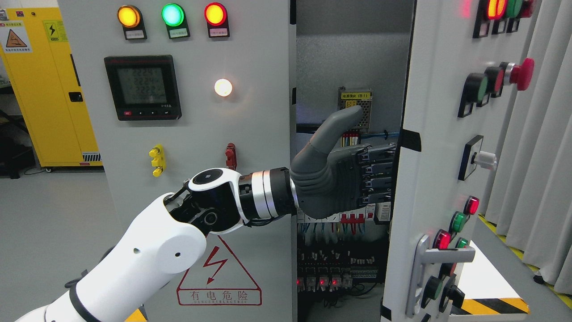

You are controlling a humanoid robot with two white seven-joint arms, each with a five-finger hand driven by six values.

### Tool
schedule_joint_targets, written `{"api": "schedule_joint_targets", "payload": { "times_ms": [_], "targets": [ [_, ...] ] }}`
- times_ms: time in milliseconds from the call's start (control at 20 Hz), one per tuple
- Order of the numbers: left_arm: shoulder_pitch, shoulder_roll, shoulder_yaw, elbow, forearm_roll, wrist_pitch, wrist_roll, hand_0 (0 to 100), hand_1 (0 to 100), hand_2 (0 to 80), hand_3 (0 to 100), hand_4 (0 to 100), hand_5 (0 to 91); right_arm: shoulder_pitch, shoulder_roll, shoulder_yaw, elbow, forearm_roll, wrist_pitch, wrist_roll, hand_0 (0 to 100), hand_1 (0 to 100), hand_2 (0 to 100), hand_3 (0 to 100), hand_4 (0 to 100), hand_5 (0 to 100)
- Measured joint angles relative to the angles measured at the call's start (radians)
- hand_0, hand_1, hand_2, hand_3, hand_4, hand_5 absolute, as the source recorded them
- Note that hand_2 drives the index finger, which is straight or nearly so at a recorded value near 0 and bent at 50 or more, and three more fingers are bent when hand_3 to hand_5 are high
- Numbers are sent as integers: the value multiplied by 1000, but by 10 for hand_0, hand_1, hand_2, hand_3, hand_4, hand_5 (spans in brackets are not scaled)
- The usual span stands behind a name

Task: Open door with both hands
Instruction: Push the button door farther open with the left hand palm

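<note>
Left arm enters lower left, forearm angled up, wrist level. Left hand (342, 176) reaches across the gap to the right door (440, 134), thumb raised, fingers (380, 170) extended side by side against the door's inner edge; whether they hook behind it cannot be told. Door stands ajar, wiring (339, 250) exposed inside.

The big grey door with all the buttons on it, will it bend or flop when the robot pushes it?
Probably not. The door looks like a stiff metal panel, so it should swing as one flat piece. The buttons and handle mounted on it likely make it fairly heavy. The left hand presses flat fingers against its edge, which suits a slow steady push.
</note>
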Motion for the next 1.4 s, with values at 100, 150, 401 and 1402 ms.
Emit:
{"api": "schedule_joint_targets", "payload": {
  "times_ms": [100, 150, 401, 1402],
  "targets": [
    [-8, -19, -9, 11, 0, 2, 0, 0, 0, 89, 190, 194, 0, 0, 0, 0, 0, 0, 0, 0, 214, 67, 0, 0, 0, 0],
    [-12, -28, -12, 16, 0, 3, 0, 0, 0, 87, 191, 194, 0, 0, 0, 0, 0, 0, 0, 0, 214, 66, 0, 0, 0, 0],
    [-31, -78, -30, 41, -2, 7, -4, 0, 0, 75, 183, 175, 0, 0, -1, 0, 0, 0, 0, 0, 214, 67, 0, 0, 0, 0],
    [-45, -218, -54, 26, -1, -2, 98, 0, 0, 0, 0, 0, 0, 0, -2, 1, -1, 0, 0, 0, 214, 67, 0, 0, 0, 0]
  ]
}}
